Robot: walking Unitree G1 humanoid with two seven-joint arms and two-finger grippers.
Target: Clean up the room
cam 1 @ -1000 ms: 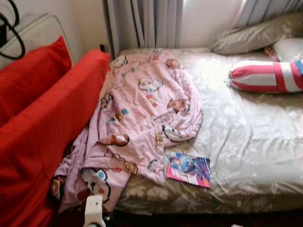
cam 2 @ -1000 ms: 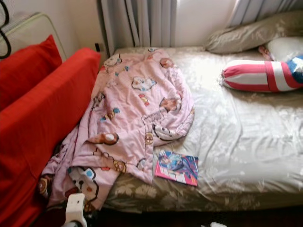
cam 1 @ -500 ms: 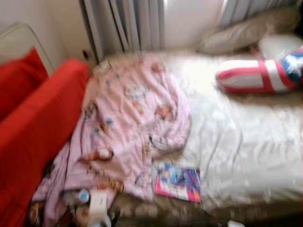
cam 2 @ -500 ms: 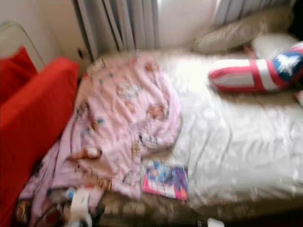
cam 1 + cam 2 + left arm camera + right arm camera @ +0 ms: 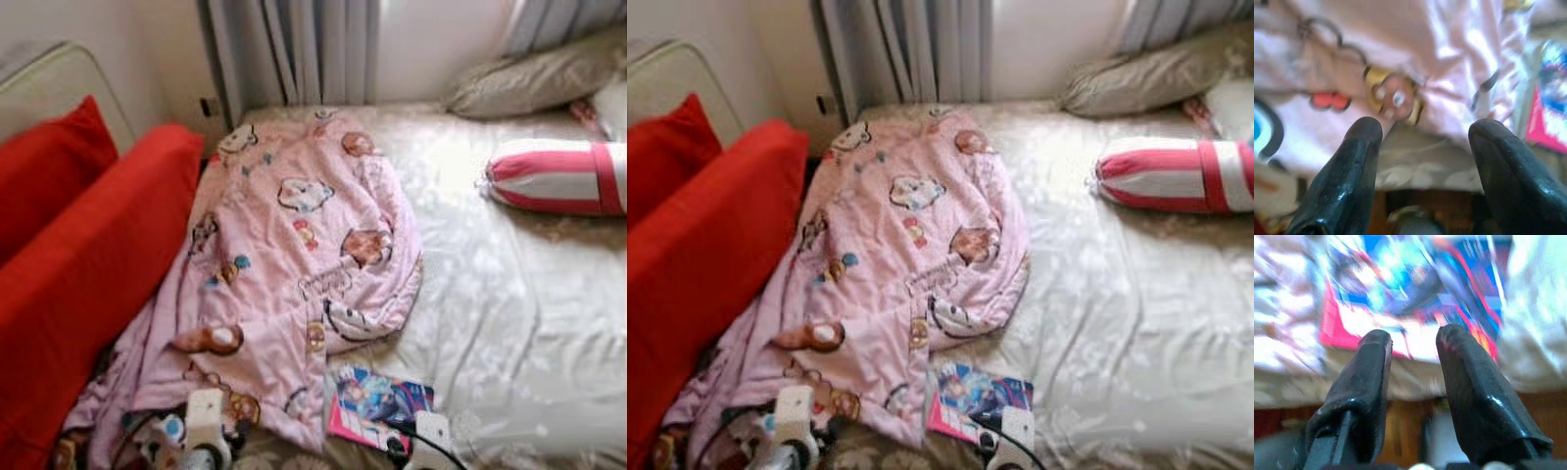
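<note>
Cushions (image 5: 88,255), red, stacked at far left against bed side. Pink blanket (image 5: 294,255) rumpled over bed (image 5: 509,294), lower end spilling off near edge. Left tool (image 5: 1422,129), fingers apart, aims at blanket hem, touching nothing. Book (image 5: 377,403) lies flat at near edge just beside blanket. Right tool (image 5: 1413,340), fingers slightly apart, empty, lines up on book, likely first pick. Striped bolster (image 5: 558,176) far right by pillow (image 5: 534,83).

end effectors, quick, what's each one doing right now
Left end effector: open, holding nothing, aimed at the pink blanket's edge.
Right end effector: open, holding nothing, aimed at the book.
</note>
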